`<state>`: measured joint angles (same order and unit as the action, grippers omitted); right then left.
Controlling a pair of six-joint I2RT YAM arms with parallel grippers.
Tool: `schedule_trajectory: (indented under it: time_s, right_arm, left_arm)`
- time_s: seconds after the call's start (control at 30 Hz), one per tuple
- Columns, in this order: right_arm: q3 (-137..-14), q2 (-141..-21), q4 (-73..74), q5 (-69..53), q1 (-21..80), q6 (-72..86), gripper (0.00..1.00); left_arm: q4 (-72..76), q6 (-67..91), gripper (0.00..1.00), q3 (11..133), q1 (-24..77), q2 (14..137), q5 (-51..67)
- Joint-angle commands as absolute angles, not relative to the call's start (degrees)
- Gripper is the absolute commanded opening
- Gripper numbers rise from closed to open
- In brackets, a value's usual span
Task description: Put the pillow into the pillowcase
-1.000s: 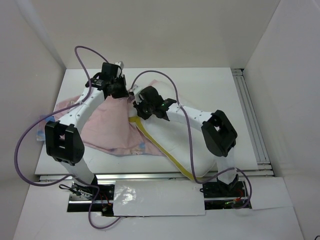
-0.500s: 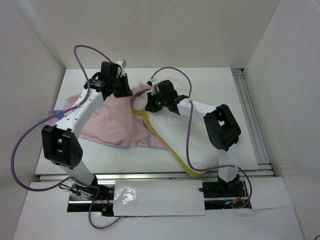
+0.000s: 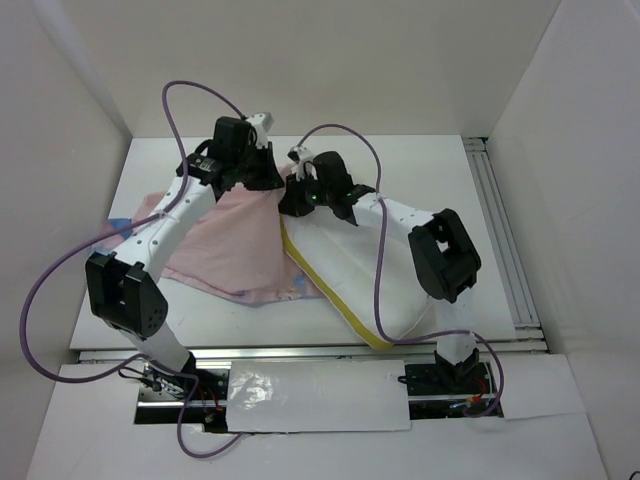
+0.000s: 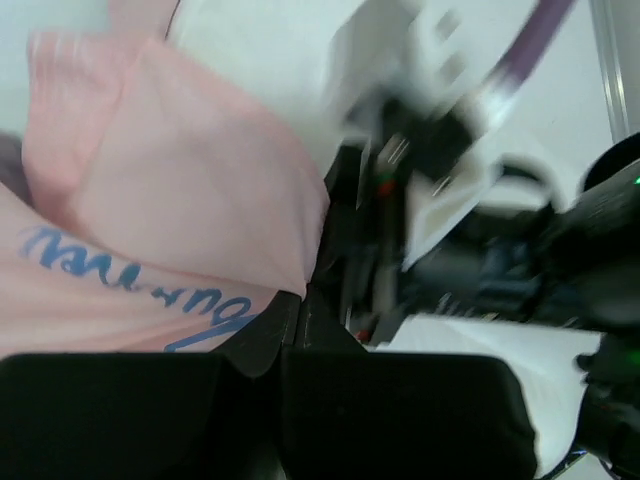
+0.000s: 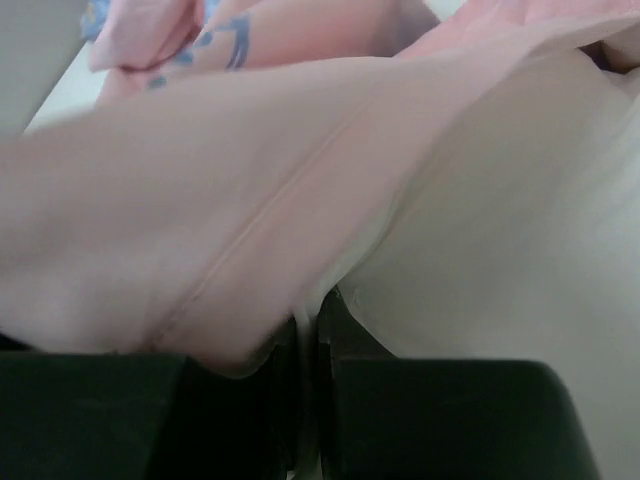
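The pale pink pillowcase (image 3: 225, 245) lies across the left half of the table, with blue print at its edges. The white pillow (image 3: 365, 275) with its yellow edge strip lies to the right, its far end under the pillowcase's raised edge. My left gripper (image 3: 262, 180) is shut on the pillowcase's edge (image 4: 200, 220) and holds it up. My right gripper (image 3: 292, 200) is next to it, shut on the white pillow's fabric, with the pink pillowcase right beside its fingers.
White walls close in the table at the left, back and right. A metal rail (image 3: 500, 230) runs along the right edge of the table. Purple cables loop above both arms.
Both grippers have moved toward the back and closer together, the left one lifting the pillowcase's edge. The pillow's far end has been drawn further under the pink fabric.
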<state>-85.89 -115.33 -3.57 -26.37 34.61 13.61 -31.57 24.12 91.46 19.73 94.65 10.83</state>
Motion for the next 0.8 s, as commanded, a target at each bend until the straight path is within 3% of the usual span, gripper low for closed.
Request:
schedule_trajectory:
  time_s: [0.0, 0.07, 0.13, 0.17, 0.3, 0.57, 0.77]
  right_arm:
    - [-86.67, -113.65, -7.22, -33.13, 38.58, 9.86, 0.0]
    - [-80.53, -110.94, -7.21, -33.13, 39.2, 7.04, 0.11]
    - [-77.1, -108.82, -7.21, -33.13, 39.2, 5.81, 0.3]
    - [-74.9, -107.68, -6.68, -31.57, 38.5, 5.8, 0.51]
    - [-75.48, -101.44, -4.23, -27.16, 35.17, 5.19, 1.0]
    - [-82.77, -102.12, 5.35, -27.14, 20.42, 8.52, 1.0]
    - [-96.48, -115.73, 10.45, -31.46, 15.47, 4.67, 1.0]
  left_arm:
    - [-30.05, 25.3, 0.0, 96.93, 19.95, 94.92, 10.3]
    - [-30.59, 27.41, 0.0, 99.14, 19.34, 95.8, 6.95]
    - [-31.11, 28.99, 0.0, 99.14, 18.64, 96.59, 6.42]
    - [-31.11, 29.0, 0.0, 99.14, 18.63, 97.11, 5.89]
    - [-30.59, 30.15, 0.0, 96.42, 18.11, 97.12, 5.19]
    - [-31.2, 30.15, 0.0, 96.06, 18.11, 98.7, 3.25]
    - [-31.73, 29.62, 0.0, 97.29, 18.11, 99.32, 2.72]
